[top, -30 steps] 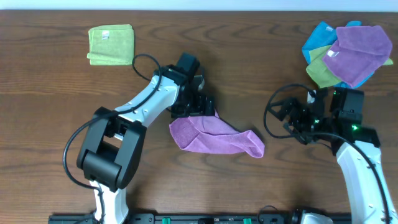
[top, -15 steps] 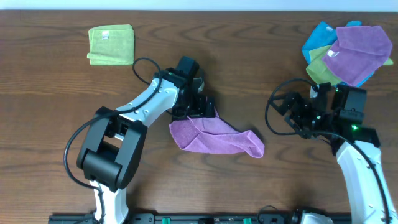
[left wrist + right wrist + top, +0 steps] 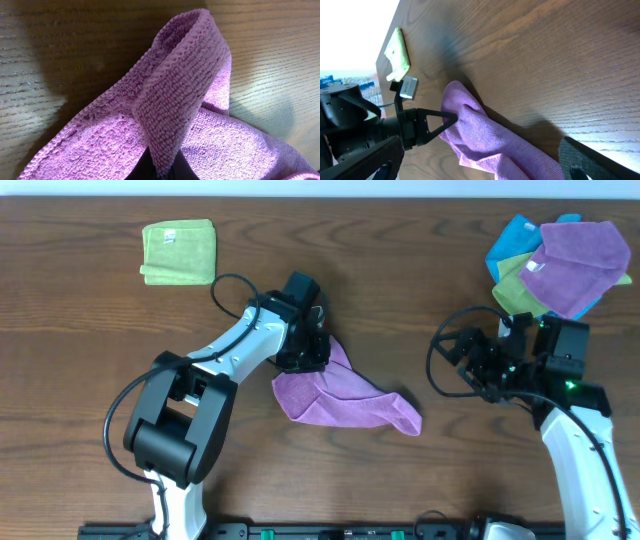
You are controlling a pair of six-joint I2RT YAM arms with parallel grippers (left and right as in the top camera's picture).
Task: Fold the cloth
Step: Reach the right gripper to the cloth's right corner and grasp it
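Observation:
The pinkish-purple cloth [image 3: 345,398] lies crumpled in the middle of the table, one end trailing off to the right. At its upper left edge my left gripper [image 3: 320,352] is shut on a raised fold. In the left wrist view that fold of cloth [image 3: 172,100] runs down between the closed jaws at the bottom edge. Well right of the cloth, my right gripper [image 3: 466,370] hangs open with nothing in it, facing the cloth. Its wrist view shows the cloth [image 3: 485,135] ahead and the left gripper [image 3: 447,117] pinching it.
A lime-green folded cloth [image 3: 178,252] lies at the back left. A heap of cloths [image 3: 560,265], lilac on top of blue and green, sits at the back right just behind the right arm. Bare wood lies between the two arms.
The left gripper's jaws have shut on the cloth's upper edge, gathering it into a raised fold. The right arm shifted slightly and then held still, jaws open.

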